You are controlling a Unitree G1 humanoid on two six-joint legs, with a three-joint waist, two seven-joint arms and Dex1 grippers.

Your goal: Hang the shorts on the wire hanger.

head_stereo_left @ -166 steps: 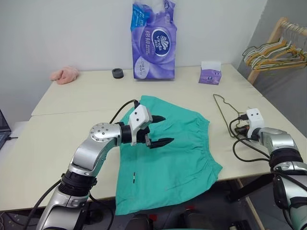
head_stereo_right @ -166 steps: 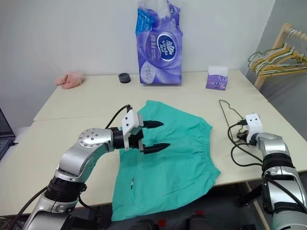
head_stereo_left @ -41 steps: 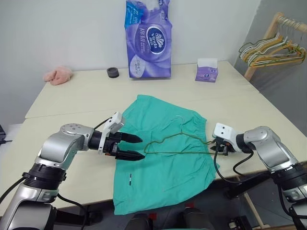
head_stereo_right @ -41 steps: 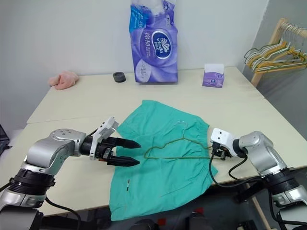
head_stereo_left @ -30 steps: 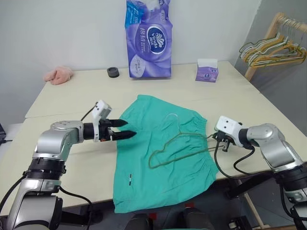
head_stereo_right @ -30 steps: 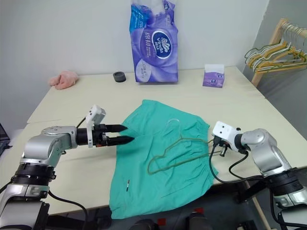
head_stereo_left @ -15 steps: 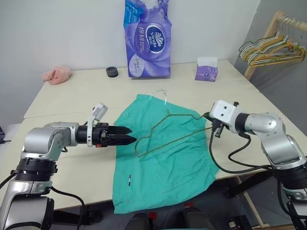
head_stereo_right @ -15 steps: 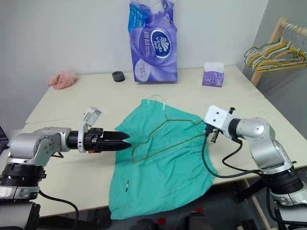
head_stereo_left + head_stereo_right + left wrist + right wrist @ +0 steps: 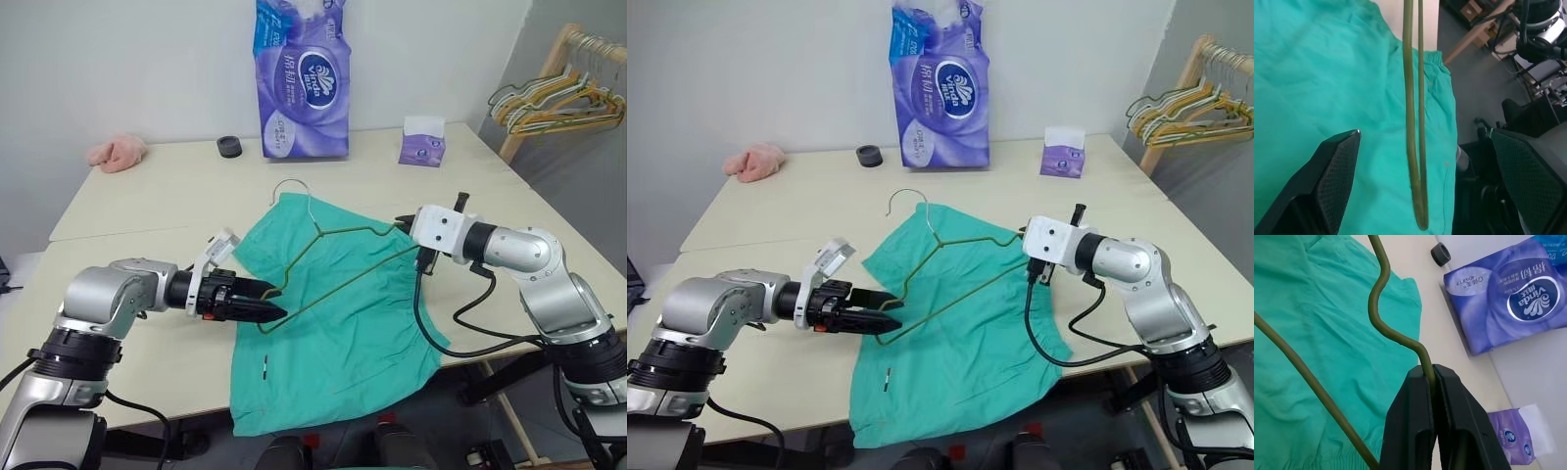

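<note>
Pale cream bench (image 9: 147,196) under a white wall is where I am working, with a tall purple pack of tissue rolls (image 9: 303,78), a small purple tissue box (image 9: 422,143), a black ring-shaped object (image 9: 229,147) and a pink cloth lump (image 9: 117,153) pushed to the back, out of my way. My teal-green fabric shorts (image 9: 333,323) lie spread flat in the middle of the bench, the near hem hanging over the front edge, which I judge leaves a leg opening reachable for threading. My right gripper (image 9: 1431,382) is clamped shut on one shoulder end of the thin olive-green wire hanger (image 9: 333,259), and holds it raised and slanted over the shorts, hook (image 9: 906,201) toward the far side, so the opposite corner reaches toward my other arm. My left gripper (image 9: 1422,166) has its two black fingers (image 9: 1334,166) spread wide, one on each side of that far corner, where the wire doubles back in a tight bend; nothing is pinched yet. I read this as a handover setup: one arm presents the hanger, the other frames its free end, so that with both ends steadied I can feed the bottom bar into the fabric. A wooden rack with a bunch of yellow, green and white hangers (image 9: 549,103) stands off to the right, well apart.
</note>
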